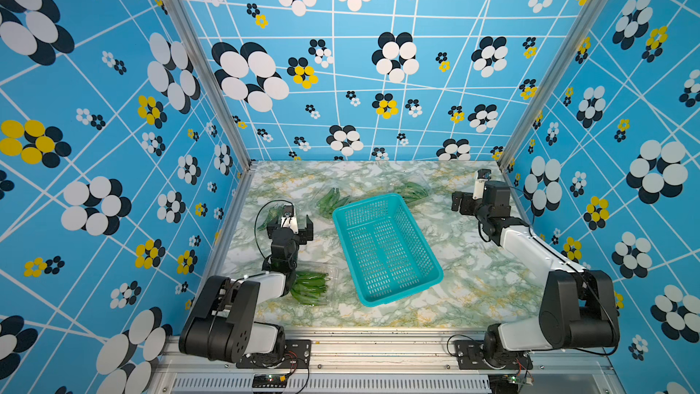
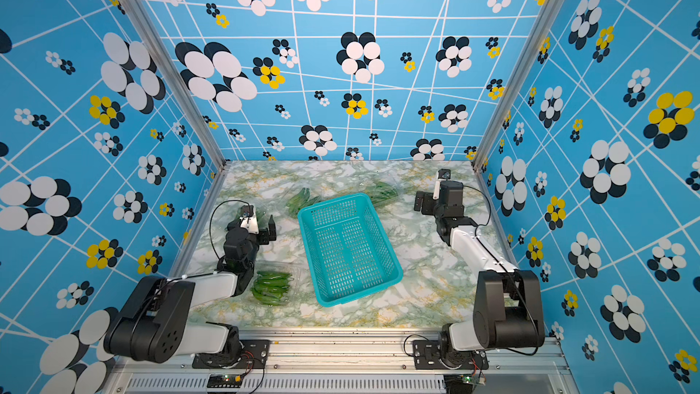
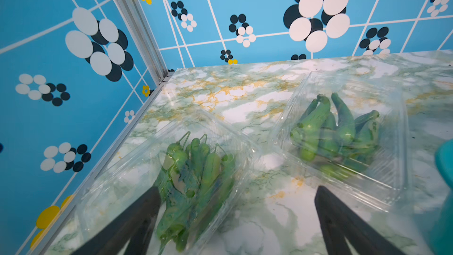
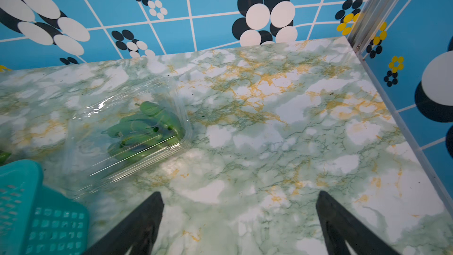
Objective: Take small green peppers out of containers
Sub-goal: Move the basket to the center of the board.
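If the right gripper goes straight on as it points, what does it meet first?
Probably only the bare green-and-white marble tabletop: the open right gripper has nothing between its fingers. The clear plastic clamshell box of small green peppers lies off to the side, beside the teal perforated basket.

The basket (image 1: 386,248) sits mid-desk (image 1: 473,282), between my two arms. Left of it, near the front edge and beside my left arm, lies the first container (image 1: 333,271) with peppers (image 1: 308,286) in it. Further back, the second container (image 3: 127,177) lies under and ahead of my left gripper (image 3: 237,188). The third container (image 1: 329,200) lies behind the basket's far left corner, and the fourth container (image 1: 414,191) behind its far right corner, left of my right gripper (image 4: 239,195).
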